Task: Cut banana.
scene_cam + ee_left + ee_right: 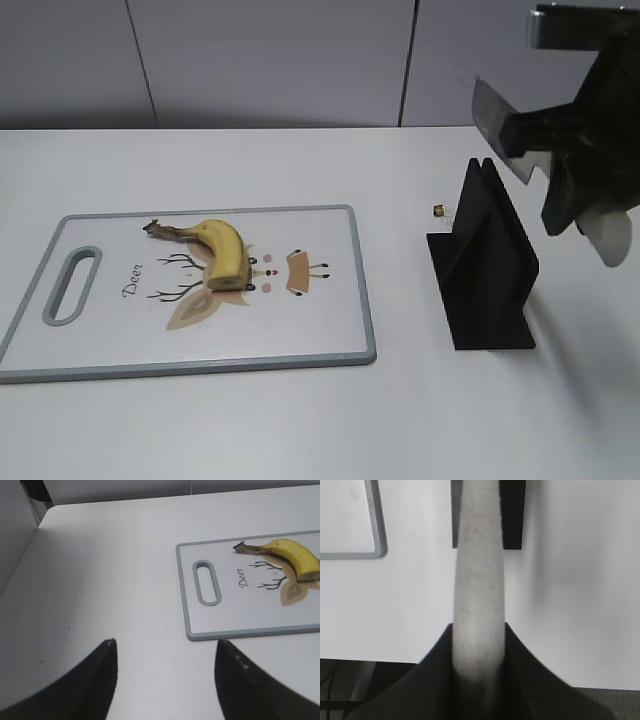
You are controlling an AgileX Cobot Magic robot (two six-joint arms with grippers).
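Nearest the exterior camera is the near edge of the cutting board (190, 368), a white board with a grey rim and a handle slot at its left end, lying flat on the white table (300, 430). On it, towards the far edge, lies the banana (222, 252), unpeeled, its dark stem pointing left and its blunt, apparently cut end towards the near right, over a printed deer drawing.

To the right of the board, well apart from it, stands a black knife stand (485, 262), with a small brown object (439, 210) on the table just beyond it; what it is cannot be told.

The right gripper (479, 655) is raised above the stand, its fingers closed tight on the pale handle of the knife (500, 128), whose blade points left and up. The left gripper (165, 665) hovers over bare table to the left of the board, its jaws wide apart and holding nothing.

The banana is light and soft, with a smooth curved skin, so it will probably roll or slide under the blade unless pinned. A gentle hold on the stem-side half, clear of the cutting line, seems best; a hard squeeze would bruise it. The knife is stiff and the handle looks smooth, so it may twist in the grip when pressed down.
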